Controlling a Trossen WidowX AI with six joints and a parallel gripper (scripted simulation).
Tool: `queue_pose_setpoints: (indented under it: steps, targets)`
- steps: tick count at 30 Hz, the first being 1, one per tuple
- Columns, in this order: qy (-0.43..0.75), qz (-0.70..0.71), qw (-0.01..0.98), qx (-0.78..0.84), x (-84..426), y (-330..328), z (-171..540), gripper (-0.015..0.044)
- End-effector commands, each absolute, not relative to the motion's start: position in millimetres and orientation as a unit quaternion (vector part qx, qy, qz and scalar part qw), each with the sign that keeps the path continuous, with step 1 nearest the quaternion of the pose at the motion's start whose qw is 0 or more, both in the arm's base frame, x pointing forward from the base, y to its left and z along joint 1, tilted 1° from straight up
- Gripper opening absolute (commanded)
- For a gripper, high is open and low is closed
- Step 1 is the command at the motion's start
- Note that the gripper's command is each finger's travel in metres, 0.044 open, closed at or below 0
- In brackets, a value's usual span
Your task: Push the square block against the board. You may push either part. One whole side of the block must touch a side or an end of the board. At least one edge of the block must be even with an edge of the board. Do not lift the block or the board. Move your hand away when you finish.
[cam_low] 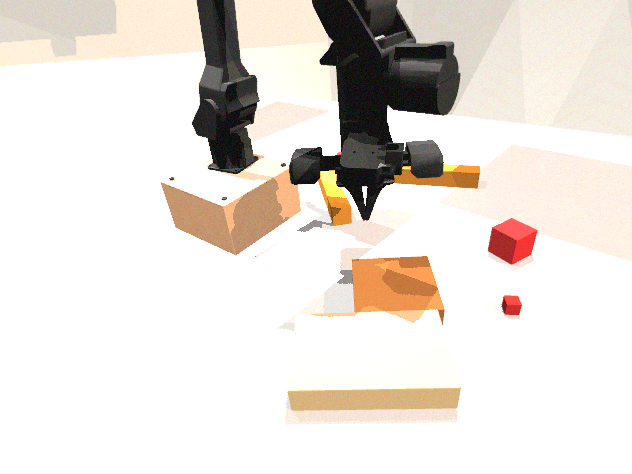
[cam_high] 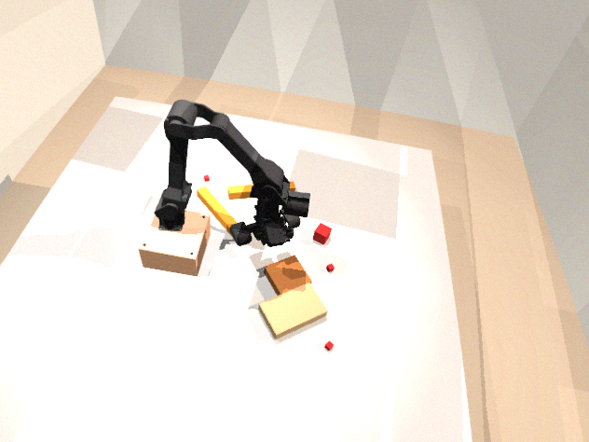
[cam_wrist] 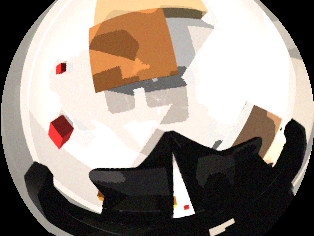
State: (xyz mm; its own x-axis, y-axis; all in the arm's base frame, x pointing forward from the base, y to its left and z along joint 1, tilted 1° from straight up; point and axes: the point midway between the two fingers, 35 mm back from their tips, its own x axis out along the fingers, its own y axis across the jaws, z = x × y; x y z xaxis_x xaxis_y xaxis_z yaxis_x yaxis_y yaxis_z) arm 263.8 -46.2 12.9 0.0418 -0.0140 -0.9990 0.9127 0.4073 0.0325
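See the square block (cam_high: 286,272) (cam_low: 395,283) (cam_wrist: 135,47) by the board's (cam_high: 293,311) (cam_low: 375,357) (cam_wrist: 125,9) long side, corners nearly even. With the gripper (cam_high: 277,237) (cam_low: 366,218) (cam_wrist: 169,134) closed, empty and apart, could leave a tiny crack by stopping now, or bump things crooked by pushing again.

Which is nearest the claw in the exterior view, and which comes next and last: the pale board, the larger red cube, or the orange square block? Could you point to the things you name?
1. Orange square block (cam_high: 287,273) (cam_low: 395,283) (cam_wrist: 132,50): just in front.
2. Larger red cube (cam_high: 322,233) (cam_low: 512,240) (cam_wrist: 61,131): to the picture's right.
3. Pale board (cam_high: 293,310) (cam_low: 375,357) (cam_wrist: 130,6): beyond the block.
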Motion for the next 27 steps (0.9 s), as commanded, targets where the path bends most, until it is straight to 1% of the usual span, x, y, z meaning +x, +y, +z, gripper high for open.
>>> queue_pose_setpoints:
  steps: [1, 14, 27]
  targets:
    - [0.592, -0.361, 0.621, 0.365, 270, -48, 16, 0.0000]
    - [0.656, -0.221, 0.688, 0.219, 312, -61, 24, 0.0000]
    - [0.687, -0.071, 0.720, 0.061, 352, -74, 27, 0.0000]
